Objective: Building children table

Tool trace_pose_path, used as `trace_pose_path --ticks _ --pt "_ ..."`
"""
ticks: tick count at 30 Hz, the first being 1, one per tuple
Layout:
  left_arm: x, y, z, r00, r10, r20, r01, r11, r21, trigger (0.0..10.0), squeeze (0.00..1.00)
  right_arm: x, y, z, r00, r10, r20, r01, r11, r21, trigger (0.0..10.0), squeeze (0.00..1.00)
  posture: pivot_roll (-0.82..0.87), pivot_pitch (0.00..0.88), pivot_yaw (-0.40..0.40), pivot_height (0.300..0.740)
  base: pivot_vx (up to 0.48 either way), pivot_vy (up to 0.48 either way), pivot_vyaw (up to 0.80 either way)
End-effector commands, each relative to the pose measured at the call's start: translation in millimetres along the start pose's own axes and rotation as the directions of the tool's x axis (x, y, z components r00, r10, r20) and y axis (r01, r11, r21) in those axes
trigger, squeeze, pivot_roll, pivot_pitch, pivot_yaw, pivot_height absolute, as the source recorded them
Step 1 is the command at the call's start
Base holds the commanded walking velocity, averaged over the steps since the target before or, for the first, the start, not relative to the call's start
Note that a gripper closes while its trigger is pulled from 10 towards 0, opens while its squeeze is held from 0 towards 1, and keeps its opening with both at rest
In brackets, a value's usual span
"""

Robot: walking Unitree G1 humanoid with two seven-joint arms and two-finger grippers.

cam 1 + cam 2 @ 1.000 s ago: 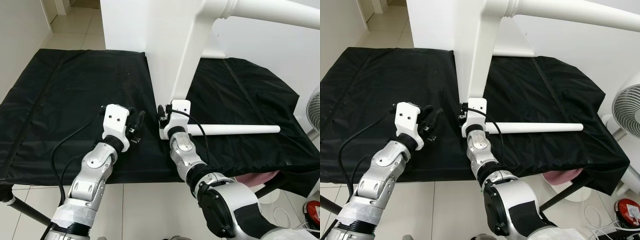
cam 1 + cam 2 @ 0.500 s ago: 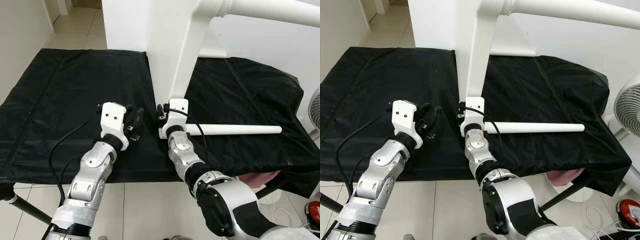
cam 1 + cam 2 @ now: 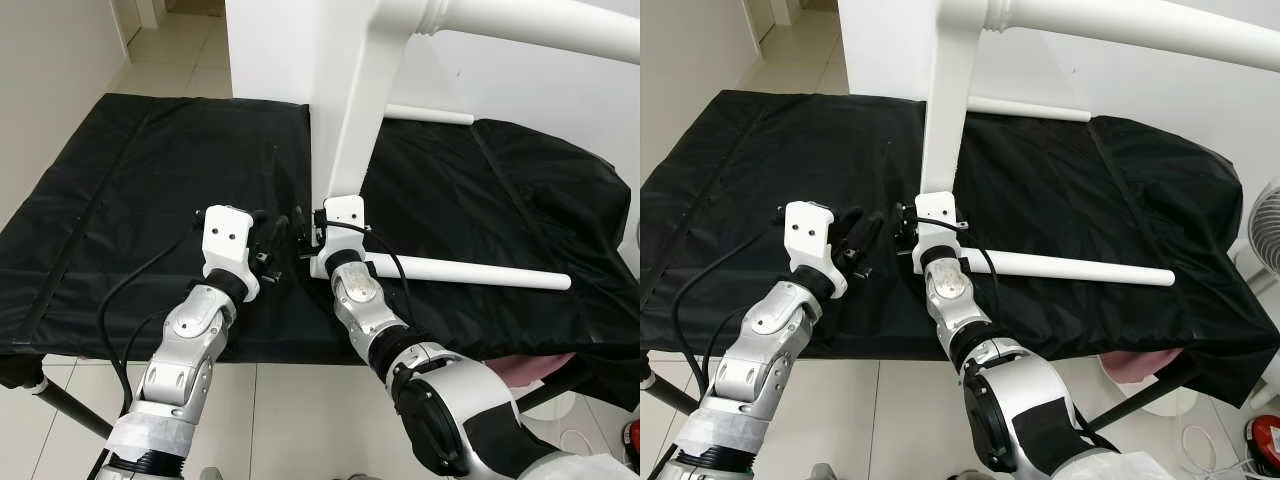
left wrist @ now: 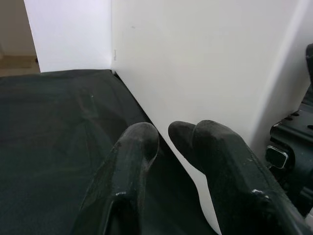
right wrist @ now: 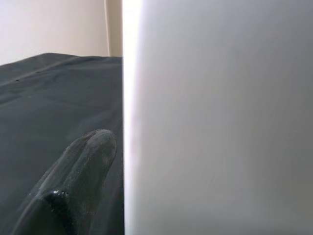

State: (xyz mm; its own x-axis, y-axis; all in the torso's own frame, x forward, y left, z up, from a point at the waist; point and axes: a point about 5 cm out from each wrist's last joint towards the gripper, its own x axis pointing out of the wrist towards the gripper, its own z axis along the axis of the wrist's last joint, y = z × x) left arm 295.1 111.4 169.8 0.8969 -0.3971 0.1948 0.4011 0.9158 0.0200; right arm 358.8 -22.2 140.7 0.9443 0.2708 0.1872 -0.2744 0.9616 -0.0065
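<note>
Black cloth [image 3: 120, 200] covers the work surface. Left gripper [image 3: 280, 236] low over the cloth, just beside the white table panel [image 3: 270, 60] standing on edge. Left wrist view: fingers [image 4: 139, 142] nearly together, narrow gap, nothing between them; panel face close ahead and the other gripper's black housing at the edge of that view. Right gripper [image 3: 312, 232] sits at the low near corner of the white table panel [image 3: 355, 120]. Head views hide its fingertips behind the wrist block; right wrist view shows one finger [image 5: 93, 152] alongside the white panel, second finger hidden, so grip can't be confirmed. White leg rod [image 3: 470, 272] attached to the panel lies flat on the cloth on the right. Another white rod [image 3: 430, 114] lies behind, near the wall. Fan [image 3: 1265, 225] at far right, visible from the right eye.
</note>
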Motion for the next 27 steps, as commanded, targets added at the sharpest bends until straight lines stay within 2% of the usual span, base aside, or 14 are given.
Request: trace_pose_path --ticks 1,4,11,14,27 --pt "-2.0 -4.3 -2 0.999 -0.033 -0.012 0.033 0.999 -0.013 10.0 0.00 -9.4 34.8 0 0.996 0.073 0.045 -0.076 0.995 0.067 10.0 0.00 0.04 0.000 -0.058 0.740 0.000 0.000 0.00" --pt "-2.9 -4.6 -3 0.999 -0.033 -0.015 0.033 0.999 -0.015 10.0 0.00 -15.5 16.6 -3 0.995 0.039 0.090 -0.043 0.998 0.044 10.0 0.00 0.04 0.000 -0.060 0.740 0.000 0.000 0.00" --pt "-3.0 -4.8 -3 0.999 -0.032 -0.015 0.032 0.999 -0.016 10.0 0.00 -20.0 6.9 -6 0.994 0.016 0.105 -0.020 0.999 0.041 10.0 0.00 0.04 0.000 -0.062 0.740 0.000 0.000 0.00" --pt "-2.9 -4.6 -3 0.999 -0.032 -0.014 0.032 0.999 -0.015 10.0 0.00 -29.7 -4.9 -11 0.991 0.002 0.132 -0.005 1.000 0.026 10.0 0.00 0.03 0.000 -0.059 0.740 0.000 0.000 0.00" --pt "-2.5 -2.0 -2 0.999 -0.028 -0.014 0.028 1.000 -0.006 10.0 0.00 -43.9 -18.6 -19 0.989 0.008 0.146 -0.013 0.999 0.033 10.0 0.00 0.03 0.000 -0.051 0.740 0.000 0.000 0.00"
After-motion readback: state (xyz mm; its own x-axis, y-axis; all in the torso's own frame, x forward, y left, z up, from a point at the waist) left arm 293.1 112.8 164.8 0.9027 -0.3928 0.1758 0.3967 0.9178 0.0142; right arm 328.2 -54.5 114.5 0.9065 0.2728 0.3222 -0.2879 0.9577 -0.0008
